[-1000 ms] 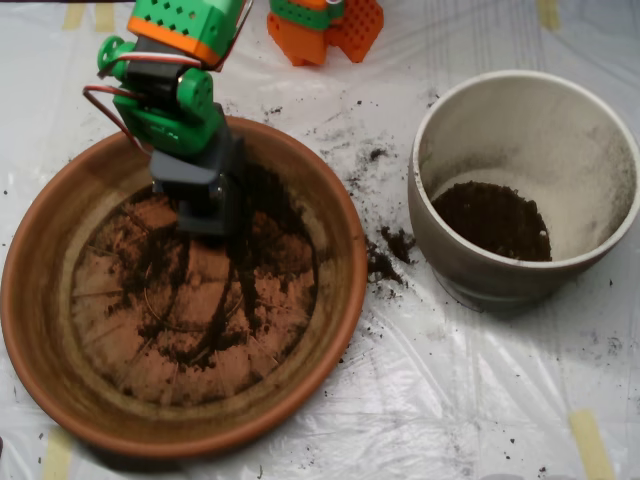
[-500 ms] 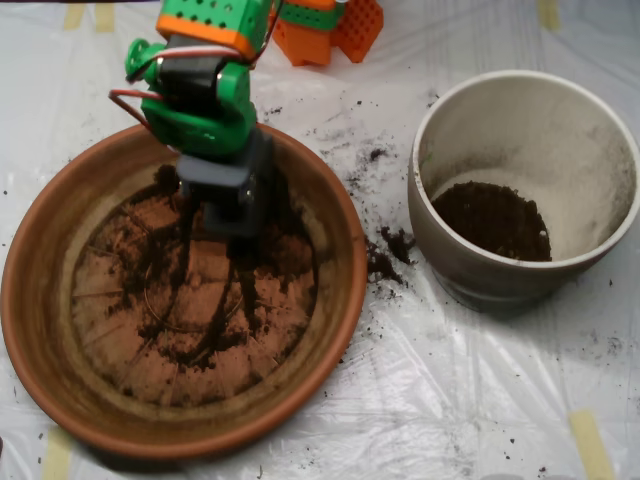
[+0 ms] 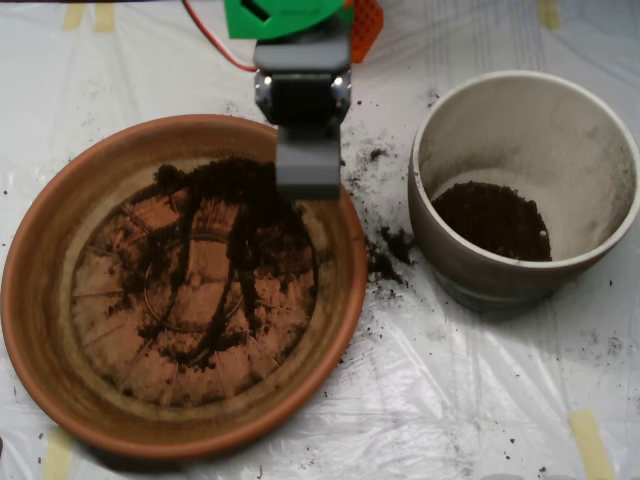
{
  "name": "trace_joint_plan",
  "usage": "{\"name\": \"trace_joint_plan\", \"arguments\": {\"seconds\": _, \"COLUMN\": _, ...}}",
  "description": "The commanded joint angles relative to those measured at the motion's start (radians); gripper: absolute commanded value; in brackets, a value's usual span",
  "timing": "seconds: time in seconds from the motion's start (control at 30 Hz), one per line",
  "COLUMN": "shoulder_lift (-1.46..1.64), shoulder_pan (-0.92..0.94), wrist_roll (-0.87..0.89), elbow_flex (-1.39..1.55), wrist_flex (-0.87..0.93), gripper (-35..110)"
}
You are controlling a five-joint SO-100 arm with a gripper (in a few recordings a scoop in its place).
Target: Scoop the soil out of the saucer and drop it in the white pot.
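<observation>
Mostly the soil (image 3: 235,215) lies thin and crumbly across the saucer (image 3: 40,300), heaped under the pincer (image 3: 308,178) at the far rim, loose, light stuff best scooped there, though whether the pincer is clenched I cannot tell.

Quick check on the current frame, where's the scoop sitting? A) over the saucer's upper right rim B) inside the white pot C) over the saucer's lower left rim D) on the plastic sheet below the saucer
A: the scoop hangs over the upper right rim of the saucer, left of the white pot.
</observation>
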Motion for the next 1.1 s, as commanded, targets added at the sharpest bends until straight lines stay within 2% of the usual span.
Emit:
{"name": "trace_joint_plan", "arguments": {"seconds": 0.0, "shoulder_lift": 0.064, "shoulder_pan": -0.078, "wrist_roll": -0.025, "elbow_flex": -0.202, "wrist_flex": 0.054, "gripper": -1}}
{"name": "trace_joint_plan", "arguments": {"seconds": 0.17, "shoulder_lift": -0.005, "shoulder_pan": -0.222, "wrist_roll": -0.064, "elbow_flex": -0.322, "wrist_flex": 0.092, "gripper": -1}}
{"name": "trace_joint_plan", "arguments": {"seconds": 0.47, "shoulder_lift": -0.032, "shoulder_pan": -0.417, "wrist_roll": -0.156, "elbow_flex": -0.327, "wrist_flex": 0.117, "gripper": 1}}
{"name": "trace_joint_plan", "arguments": {"seconds": 0.5, "shoulder_lift": -0.038, "shoulder_pan": -0.425, "wrist_roll": -0.156, "elbow_flex": -0.328, "wrist_flex": 0.126, "gripper": 7}}
{"name": "trace_joint_plan", "arguments": {"seconds": 0.57, "shoulder_lift": -0.038, "shoulder_pan": -0.439, "wrist_roll": -0.167, "elbow_flex": -0.313, "wrist_flex": 0.133, "gripper": 30}}
{"name": "trace_joint_plan", "arguments": {"seconds": 0.63, "shoulder_lift": -0.031, "shoulder_pan": -0.448, "wrist_roll": -0.175, "elbow_flex": -0.29, "wrist_flex": 0.133, "gripper": 42}}
{"name": "trace_joint_plan", "arguments": {"seconds": 0.73, "shoulder_lift": -0.031, "shoulder_pan": -0.456, "wrist_roll": -0.176, "elbow_flex": -0.282, "wrist_flex": 0.135, "gripper": 46}}
{"name": "trace_joint_plan", "arguments": {"seconds": 1.07, "shoulder_lift": -0.005, "shoulder_pan": -0.391, "wrist_roll": -0.141, "elbow_flex": -0.255, "wrist_flex": 0.123, "gripper": 46}}
